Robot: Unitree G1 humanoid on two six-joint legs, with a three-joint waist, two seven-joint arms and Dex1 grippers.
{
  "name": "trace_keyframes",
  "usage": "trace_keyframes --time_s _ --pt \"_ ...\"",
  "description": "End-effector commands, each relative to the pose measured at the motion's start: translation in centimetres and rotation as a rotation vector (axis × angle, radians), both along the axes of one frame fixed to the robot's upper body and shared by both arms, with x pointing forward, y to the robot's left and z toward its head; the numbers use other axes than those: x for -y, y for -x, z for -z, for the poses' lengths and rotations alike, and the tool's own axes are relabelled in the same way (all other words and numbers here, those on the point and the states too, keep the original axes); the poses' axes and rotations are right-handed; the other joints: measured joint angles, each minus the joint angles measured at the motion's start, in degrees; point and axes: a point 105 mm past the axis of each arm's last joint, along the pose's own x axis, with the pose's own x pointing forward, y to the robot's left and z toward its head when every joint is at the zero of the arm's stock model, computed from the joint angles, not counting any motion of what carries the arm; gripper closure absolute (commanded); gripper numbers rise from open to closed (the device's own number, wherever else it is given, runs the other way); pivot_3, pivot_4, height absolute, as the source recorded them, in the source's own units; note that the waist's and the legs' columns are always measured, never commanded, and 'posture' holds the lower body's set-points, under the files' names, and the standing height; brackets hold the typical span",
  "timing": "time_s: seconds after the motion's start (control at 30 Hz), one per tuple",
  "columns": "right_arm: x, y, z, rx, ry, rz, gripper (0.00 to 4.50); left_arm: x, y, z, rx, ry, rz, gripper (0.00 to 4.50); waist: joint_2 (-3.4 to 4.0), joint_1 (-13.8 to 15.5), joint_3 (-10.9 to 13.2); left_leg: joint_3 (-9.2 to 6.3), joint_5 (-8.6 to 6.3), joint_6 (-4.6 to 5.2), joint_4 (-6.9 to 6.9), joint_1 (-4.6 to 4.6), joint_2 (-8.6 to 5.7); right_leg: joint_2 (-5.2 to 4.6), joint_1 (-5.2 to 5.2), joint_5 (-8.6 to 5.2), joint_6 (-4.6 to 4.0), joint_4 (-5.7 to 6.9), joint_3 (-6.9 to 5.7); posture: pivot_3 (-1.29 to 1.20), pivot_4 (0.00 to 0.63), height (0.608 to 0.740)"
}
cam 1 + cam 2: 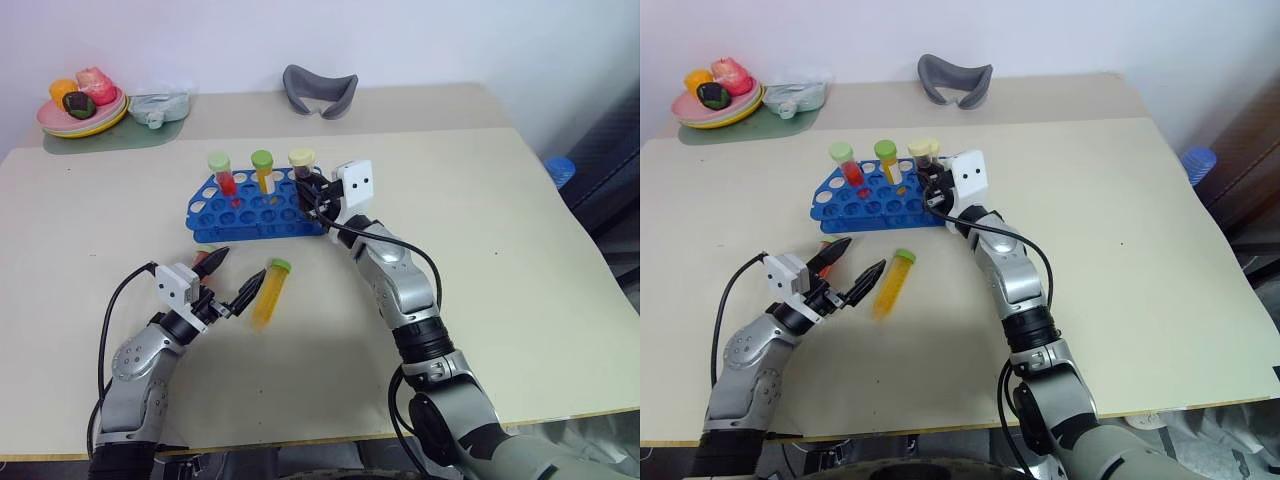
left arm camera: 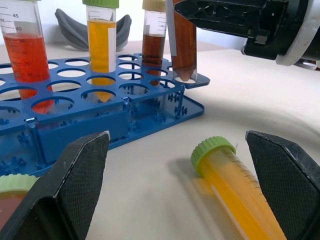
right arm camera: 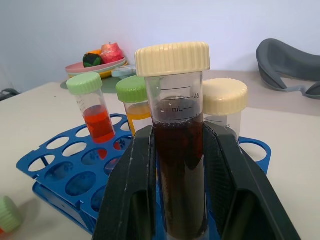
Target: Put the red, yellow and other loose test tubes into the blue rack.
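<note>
The blue rack [image 1: 250, 212] stands mid-table with three capped tubes upright in it: red [image 1: 222, 172], yellow-orange [image 1: 263, 168] and dark brown [image 3: 225, 107]. My right gripper [image 3: 181, 170] is shut on another dark brown test tube [image 3: 176, 145] with a pale yellow cap, held upright with its tip over a hole at the rack's right end [image 2: 187, 77]. A loose yellow-orange test tube [image 1: 270, 293] with a green cap lies on the table in front of the rack. My left gripper [image 1: 240, 268] is open just left of it. A red tube's green cap [image 2: 11, 186] lies by the left finger.
At the back left a plate [image 1: 60, 122] of toy food sits on a green mat, with a clear plastic container [image 1: 158, 105] beside it. A grey curved object [image 1: 320, 90] lies at the back centre. A blue object [image 1: 560, 168] sits past the table's right edge.
</note>
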Motion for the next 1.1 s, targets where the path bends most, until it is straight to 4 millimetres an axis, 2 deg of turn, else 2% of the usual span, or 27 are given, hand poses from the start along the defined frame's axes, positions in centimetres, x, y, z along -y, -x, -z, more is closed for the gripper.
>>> trace_keyframes --time_s 0.03,0.3,0.53,1.1 --pt "-0.2 0.2 -1.1 0.040 -0.026 -0.007 3.70 0.2 0.1 -1.3 0.047 -0.006 0.007 0.00 0.00 0.0 0.0 0.00 0.00 0.00 0.00 0.00 0.00 0.00 0.00 0.00 0.00 0.00 0.00 0.00 0.150 0.740" --pt "-0.2 0.9 -1.3 0.084 -0.059 -0.034 3.70 0.3 0.0 -1.7 0.050 -0.005 0.009 0.00 0.00 0.0 0.0 0.00 0.00 0.00 0.00 0.00 0.00 0.00 0.00 0.00 0.00 -0.01 0.00 0.00 0.150 0.740" --pt "-0.1 0.8 -1.1 0.134 -0.118 -0.018 3.70 0.5 -0.1 -1.7 0.049 -0.004 0.013 0.00 0.00 -0.1 0.0 0.00 0.00 0.00 -0.01 0.00 0.00 0.00 0.00 0.00 0.00 -0.01 0.00 0.00 0.150 0.740" --pt "0.3 0.8 1.2 0.172 -0.118 -0.008 3.70 0.4 -0.2 -2.1 0.053 -0.008 0.011 0.00 0.00 -0.1 0.0 0.00 0.00 0.00 -0.01 0.00 0.00 0.00 0.01 0.00 0.00 -0.01 0.00 0.00 0.150 0.740"
